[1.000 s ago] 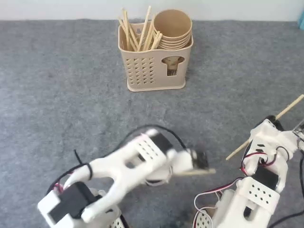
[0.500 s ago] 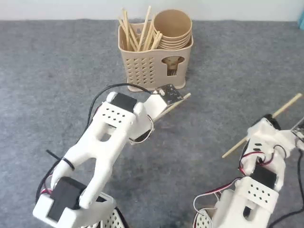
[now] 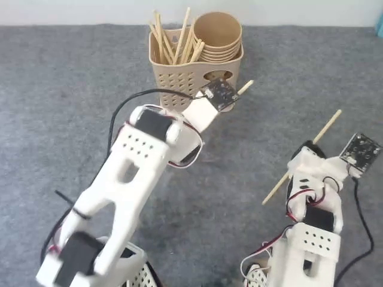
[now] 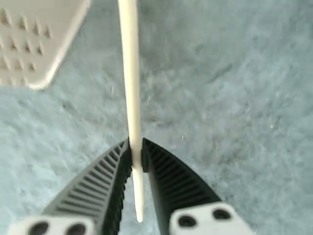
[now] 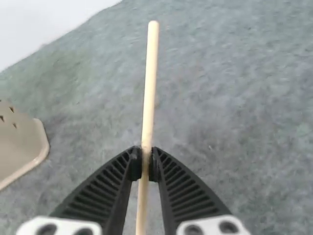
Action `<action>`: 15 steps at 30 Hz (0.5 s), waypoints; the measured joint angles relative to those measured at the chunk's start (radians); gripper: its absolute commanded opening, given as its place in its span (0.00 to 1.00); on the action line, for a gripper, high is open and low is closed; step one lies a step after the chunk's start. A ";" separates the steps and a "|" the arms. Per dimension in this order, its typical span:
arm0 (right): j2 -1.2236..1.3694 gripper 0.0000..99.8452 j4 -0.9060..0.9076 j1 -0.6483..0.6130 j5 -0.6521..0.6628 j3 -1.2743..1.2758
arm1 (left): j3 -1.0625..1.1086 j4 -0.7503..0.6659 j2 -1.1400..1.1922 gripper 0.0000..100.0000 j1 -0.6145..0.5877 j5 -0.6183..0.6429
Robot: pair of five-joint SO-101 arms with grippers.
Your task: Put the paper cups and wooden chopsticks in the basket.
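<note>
- The first chopstick (image 4: 129, 73) is clenched between the closed jaws of the left claw (image 4: 136, 149). Its long end points past a corner of the basket (image 3: 194, 89).
- The basket stands at the far side of the desk (image 3: 66, 95). It holds a stack of paper cups (image 3: 216, 33) and a bundle of chopsticks (image 3: 173, 42).
- The second chopstick (image 5: 149, 83) is pinched the same way by the right claw (image 5: 144, 164), above the desk and well apart from the basket.
- The left arm is stretched forward, its claw just before the basket's front wall.
- One second before, the left claw was low near the arm bases. The right arm has shifted towards the middle.
</note>
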 measured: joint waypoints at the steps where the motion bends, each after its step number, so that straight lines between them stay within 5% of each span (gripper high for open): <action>1: 0.000 0.01 -0.015 -0.003 0.000 0.012 | 0.000 -0.012 -0.037 0.01 0.011 0.005; 7: 0.000 0.01 -0.117 -0.006 0.000 0.069 | 0.060 -0.186 -0.338 0.01 0.018 0.135; 15: 0.000 0.01 -0.129 -0.005 0.000 0.071 | 0.180 -0.543 -0.605 0.01 -0.176 0.284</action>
